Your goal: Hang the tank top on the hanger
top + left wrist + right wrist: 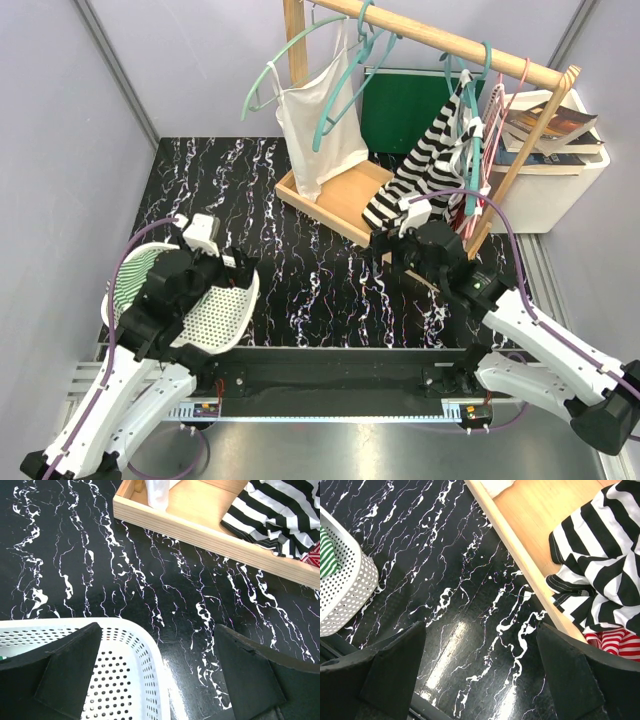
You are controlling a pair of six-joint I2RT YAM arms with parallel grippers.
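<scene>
We found the tank top (pixel 430 165) still in the white basket, toward 8 o'clock from the middle of the table (pixel 320 270). A black-and-white garment hung from the wooden rod (pixel 440 40) alongside a teal hanger (pixel 470 200). Its striped hem trailed down toward 7 o'clock onto the wooden base tray (pixel 340 205). From the overhead view we could not tell whether both straps sat properly over the hanger's shoulders.

The right gripper (pixel 395 240) hovered just at 6 o'clock of that hem. In its wrist view the fingers (pixel 395 675) were spread wide with only marbled table between them, so it carried nothing. The bunched stripes lay at 2 o'clock in that view, with a red-and-white garment (pixel 615 642) just beneath them.

The left gripper (pixel 225 262) sat at 8 o'clock of the table, over the rim of the white basket (pixel 215 320). It was likewise parted and empty.

We judged the task not yet begun. The tank top was still in the basket on the table, and neither arm was touching it. What remained was taking the tank top from the basket and putting it on the hanger.
</scene>
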